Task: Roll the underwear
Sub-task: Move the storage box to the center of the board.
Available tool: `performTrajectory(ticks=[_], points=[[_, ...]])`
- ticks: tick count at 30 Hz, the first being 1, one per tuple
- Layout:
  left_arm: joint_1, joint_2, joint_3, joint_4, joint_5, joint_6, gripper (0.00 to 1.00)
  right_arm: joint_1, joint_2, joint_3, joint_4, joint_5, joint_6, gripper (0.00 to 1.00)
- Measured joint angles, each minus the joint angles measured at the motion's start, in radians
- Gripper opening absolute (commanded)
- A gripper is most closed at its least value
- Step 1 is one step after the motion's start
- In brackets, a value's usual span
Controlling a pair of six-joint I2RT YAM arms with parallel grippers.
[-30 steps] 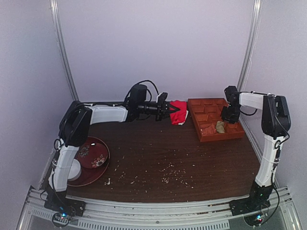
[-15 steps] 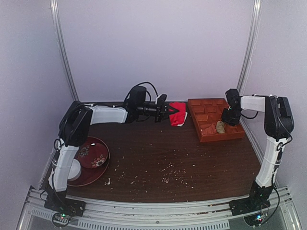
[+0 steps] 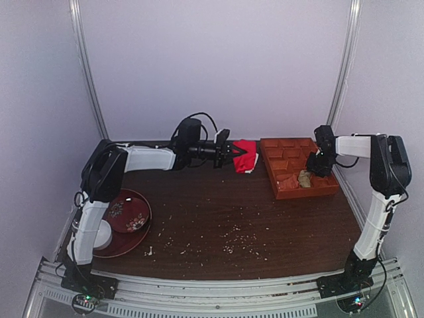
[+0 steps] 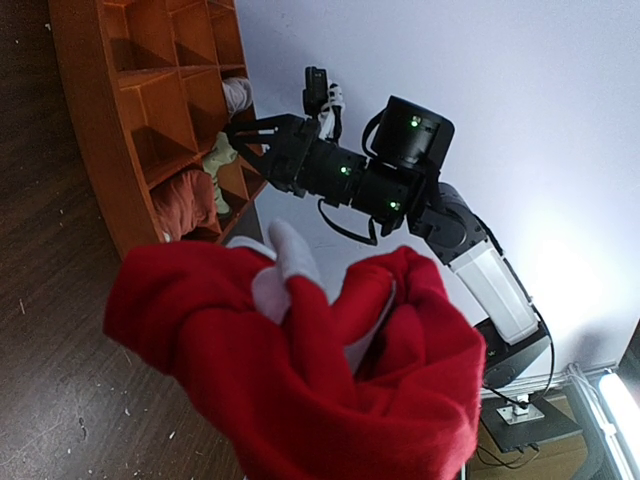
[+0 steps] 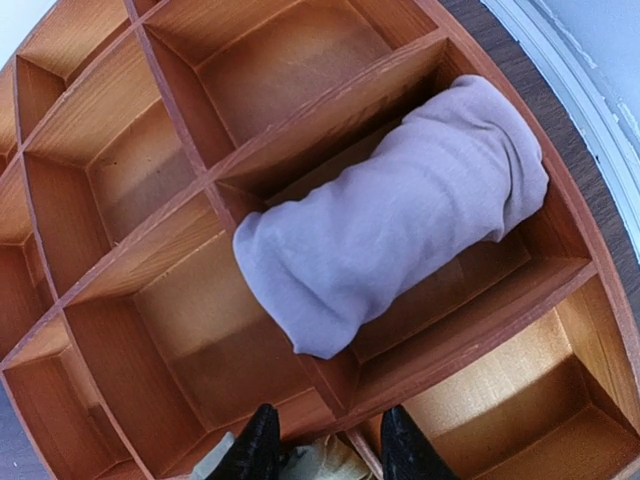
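Currently the underwear (image 3: 246, 155) is held at the far edge of the table (image 3: 218, 212), just left of the wooden tray (image 3: 296, 187). It is gripped by the left gripper (image 3: 231, 151), whose arm is stretched out low along the back wall. From the left wrist the red fabric is seen bunched up close to the lens, with a white patch showing near its top, and the dark tabletop is seen below and beside it. The fingers themselves are buried in the cloth there, so the jaws are read as clamped on the bunch rather than seen directly.

The right gripper (image 5: 330, 450) is held over the near part of the tray, pointing down into the compartments. Its 2 black fingertips (image 5: 258, 447) are seen apart at the bottom of the right wrist view, and nothing is held between them. A pale greenish cloth (image 5: 300, 466) is glimpsed directly below them in 1 compartment. A grey roll of cloth (image 5: 390, 230) is laid slantwise in the tray, resting down inside 1 cell. A tan bundle (image 4: 185, 200) is tucked into another compartment, as seen from the left wrist.

Crumbs (image 3: 232, 242) are scattered over the near half of the table. A red patterned plate (image 3: 127, 215) is set at the left edge, beside the base of the left arm.
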Motion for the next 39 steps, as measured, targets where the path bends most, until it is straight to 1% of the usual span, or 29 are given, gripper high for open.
performTrajectory(ticks=[7,13,24,34,39], points=[[0.001,0.000,-0.021,0.005,0.000,-0.001,0.00,0.023,-0.004,0.000,-0.014,-0.019,-0.002,0.34],[0.011,-0.027,-0.063,0.005,0.000,0.000,0.00,0.082,-0.004,0.002,-0.023,-0.034,0.001,0.34],[0.057,-0.129,-0.173,0.016,-0.002,0.008,0.00,0.251,-0.010,-0.002,-0.030,-0.048,0.064,0.35],[0.092,-0.240,-0.300,-0.002,-0.006,0.050,0.00,0.457,-0.048,-0.076,0.032,-0.048,0.220,0.36],[0.111,-0.283,-0.340,-0.058,-0.010,0.095,0.00,0.544,-0.048,-0.079,0.053,-0.049,0.311,0.42]])
